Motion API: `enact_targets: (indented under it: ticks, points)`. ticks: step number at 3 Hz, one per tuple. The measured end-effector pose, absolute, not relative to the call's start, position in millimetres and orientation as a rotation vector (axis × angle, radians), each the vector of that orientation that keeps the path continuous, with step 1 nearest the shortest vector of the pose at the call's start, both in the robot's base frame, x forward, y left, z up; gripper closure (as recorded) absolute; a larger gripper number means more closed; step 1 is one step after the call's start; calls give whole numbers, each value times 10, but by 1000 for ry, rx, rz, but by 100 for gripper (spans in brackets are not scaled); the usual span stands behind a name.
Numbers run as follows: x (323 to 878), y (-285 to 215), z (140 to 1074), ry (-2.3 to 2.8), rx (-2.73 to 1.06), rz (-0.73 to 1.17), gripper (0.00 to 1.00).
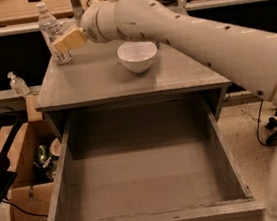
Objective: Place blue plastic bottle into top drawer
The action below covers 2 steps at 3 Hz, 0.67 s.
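Note:
The clear plastic bottle [52, 33] with a white cap and white label stands upright at the back left corner of the grey cabinet top [99, 79]. My gripper [68, 41] reaches in from the right on the white arm; its tan fingers are open and still just short of the bottle, at its right side. The top drawer [142, 182] is pulled fully out below the cabinet top, with nothing inside it.
A white bowl [137, 56] sits on the cabinet top behind the drawer, right of the gripper. A small clear pump bottle [18, 83] stands on a shelf to the left. A cardboard box [19, 162] with clutter sits on the floor at left. Cables lie at right.

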<state>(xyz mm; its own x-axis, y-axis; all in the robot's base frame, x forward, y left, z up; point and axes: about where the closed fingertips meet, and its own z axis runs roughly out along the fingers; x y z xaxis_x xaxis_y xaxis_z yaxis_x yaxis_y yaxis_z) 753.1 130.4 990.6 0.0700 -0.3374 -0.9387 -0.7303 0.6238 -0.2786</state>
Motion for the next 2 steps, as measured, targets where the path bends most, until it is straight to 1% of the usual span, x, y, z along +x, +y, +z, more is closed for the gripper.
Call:
enact_targets:
  ticks: [1,2]
  points:
    - [8065,1595,9688,1538,-863,454,0]
    - [8411,1830,9585,1537,-833,495,0]
